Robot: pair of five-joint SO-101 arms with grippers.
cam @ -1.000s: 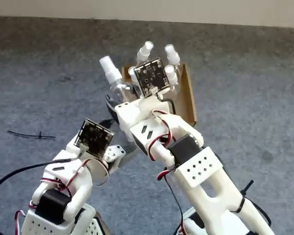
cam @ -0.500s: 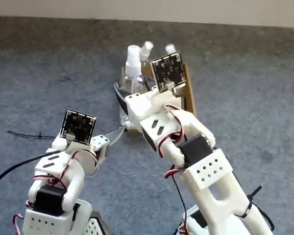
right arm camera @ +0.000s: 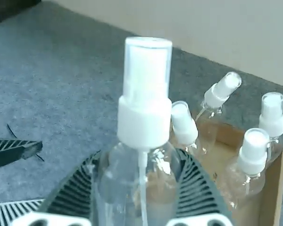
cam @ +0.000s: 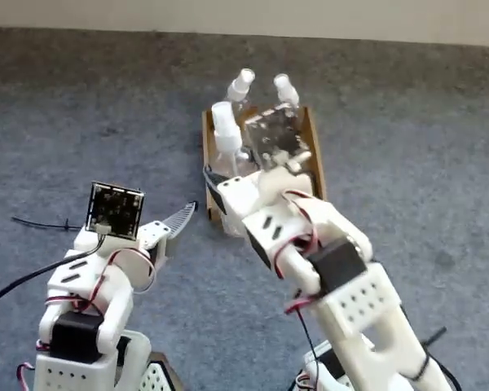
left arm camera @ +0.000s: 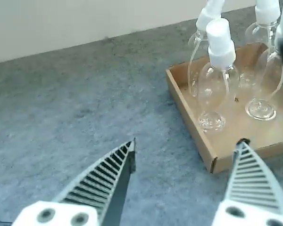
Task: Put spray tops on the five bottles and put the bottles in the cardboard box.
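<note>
Four bottles point(right arm camera: 252, 157) in the cardboard box point(left arm camera: 191, 120), a fifth bottle point(right arm camera: 144, 108) in the right tool point(right arm camera: 140, 162), seemingly above it.

Right claw point(right arm camera: 142, 181) swung its bottle point(right arm camera: 144, 117) over the cardboard box point(cam: 316, 163); left claw point(left arm camera: 186, 146) withdrew.

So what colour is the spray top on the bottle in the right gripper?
White spray top on a clear plastic bottle; right wrist view shows it best.

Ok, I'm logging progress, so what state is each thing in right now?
held bottle: spray top on, upright, gripped.
right gripper: jaws shut on held bottle.
left gripper: jaws open, empty.
cardboard box: upright, holding four bottles.
four boxed bottles: spray tops on.
</note>
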